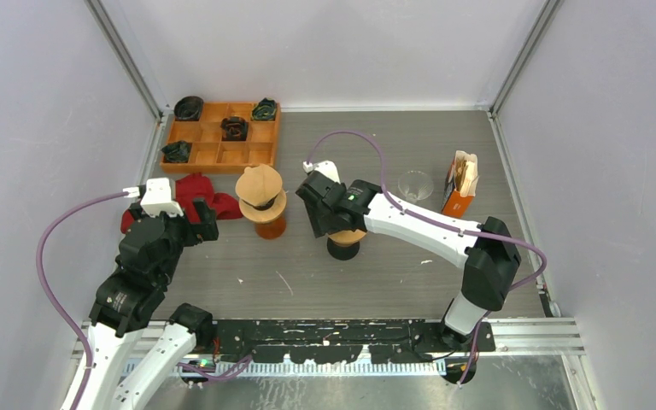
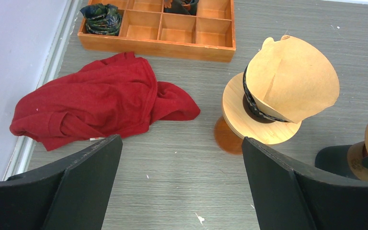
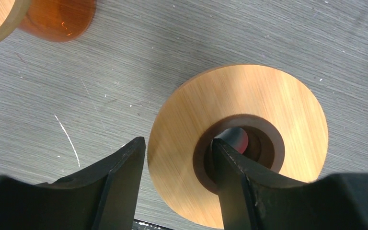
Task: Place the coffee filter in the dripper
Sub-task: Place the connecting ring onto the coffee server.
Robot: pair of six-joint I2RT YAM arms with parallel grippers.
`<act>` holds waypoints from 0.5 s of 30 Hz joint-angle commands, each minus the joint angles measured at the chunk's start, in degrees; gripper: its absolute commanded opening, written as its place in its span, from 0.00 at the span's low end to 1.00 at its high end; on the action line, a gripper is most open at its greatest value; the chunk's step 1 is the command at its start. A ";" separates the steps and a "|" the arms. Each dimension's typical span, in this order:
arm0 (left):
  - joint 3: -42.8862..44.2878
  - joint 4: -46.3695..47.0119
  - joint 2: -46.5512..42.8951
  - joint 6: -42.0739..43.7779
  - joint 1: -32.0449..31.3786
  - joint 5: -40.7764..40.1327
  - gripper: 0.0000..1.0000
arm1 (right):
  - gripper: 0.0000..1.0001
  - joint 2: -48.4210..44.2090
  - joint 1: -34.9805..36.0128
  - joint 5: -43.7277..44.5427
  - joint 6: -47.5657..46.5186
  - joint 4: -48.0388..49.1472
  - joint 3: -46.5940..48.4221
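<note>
A brown paper coffee filter (image 1: 258,181) sits open in the dark cone of a wooden dripper (image 1: 266,210) left of table centre; in the left wrist view the filter (image 2: 292,79) stands in that dripper (image 2: 249,120). My left gripper (image 1: 207,220) is open and empty, left of it and above bare table (image 2: 181,139). My right gripper (image 1: 323,224) is opening at a second wooden dripper (image 1: 344,243): in the right wrist view (image 3: 178,140) one finger is in the disc's (image 3: 268,96) centre hole, the other at its outer rim.
A red cloth (image 1: 195,195) lies left of the filled dripper. An orange wooden tray (image 1: 209,154) with dark rolled items stands at the back left. A clear glass funnel (image 1: 416,184) and an orange filter box (image 1: 461,184) stand at the right.
</note>
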 commanded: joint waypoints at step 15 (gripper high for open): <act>0.21 3.45 -0.58 0.09 0.41 0.06 0.99 | 0.73 -6.23 0.73 0.44 -2.10 1.80 4.07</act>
